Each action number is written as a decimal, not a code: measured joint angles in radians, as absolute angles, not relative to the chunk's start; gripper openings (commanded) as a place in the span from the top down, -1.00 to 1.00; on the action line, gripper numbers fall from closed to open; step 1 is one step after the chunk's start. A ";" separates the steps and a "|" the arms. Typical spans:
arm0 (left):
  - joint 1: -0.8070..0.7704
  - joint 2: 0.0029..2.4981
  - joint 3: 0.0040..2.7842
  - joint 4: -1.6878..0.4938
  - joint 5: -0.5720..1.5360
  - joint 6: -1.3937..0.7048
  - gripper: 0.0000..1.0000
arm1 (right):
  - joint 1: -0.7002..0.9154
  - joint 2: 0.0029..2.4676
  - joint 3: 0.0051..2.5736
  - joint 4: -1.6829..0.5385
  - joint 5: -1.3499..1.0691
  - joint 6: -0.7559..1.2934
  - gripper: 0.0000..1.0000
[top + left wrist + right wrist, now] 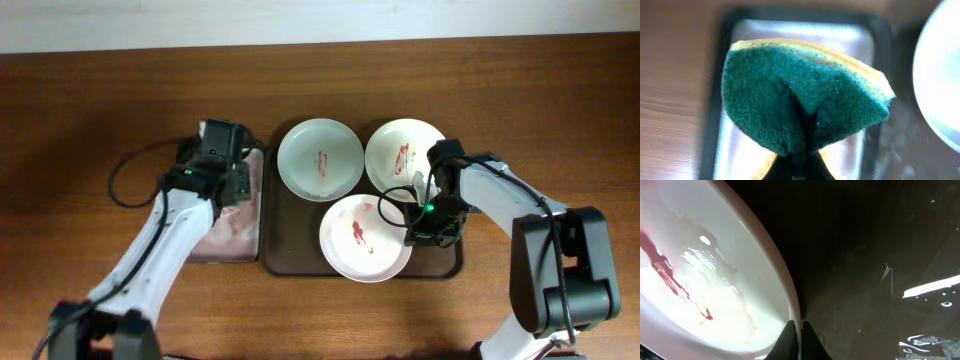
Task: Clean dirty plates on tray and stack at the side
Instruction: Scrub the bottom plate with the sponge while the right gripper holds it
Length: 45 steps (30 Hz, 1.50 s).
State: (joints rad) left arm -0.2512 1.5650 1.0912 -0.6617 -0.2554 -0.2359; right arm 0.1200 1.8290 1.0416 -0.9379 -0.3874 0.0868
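Nearest me the dark wood-grain worktop [80,300] is bare, its grain running left to right. Just beyond that strip is the near edge of the tray [290,255], a dark brown rectangle with rounded corners. In my right wrist view its floor is glossy, with droplets and bright glints on it.

The near plate [362,238] lies in the tray's near half, and red streaks cross its white centre. My right tool [800,328] is at this plate's right edge. Its fingers are pinched almost together, and the rim runs straight down between them.

Left of the tray, just beside it, sits the small tray [228,238], which is black-rimmed with a pinkish inside. My left tool [800,161] hangs over its far end, clamped on a sponge [800,95] that is green on its face and yellow behind. The sponge is folded where the fingers bite. A black cable [125,180] loops over the worktop to the left.

Farther back, the tray's far half holds the other two plates side by side. The far-left plate [320,158] is faintly green and the far-right plate [403,152] is white, and each has a red smear.

Beyond them is more bare wood. A pale band [300,18] runs along the far edge, and I cannot tell whether it is wall or floor.
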 measured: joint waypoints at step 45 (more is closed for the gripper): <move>-0.749 1.915 1.258 -0.619 0.105 -0.722 1.00 | 0.120 1.829 1.042 -0.933 -0.394 0.087 0.92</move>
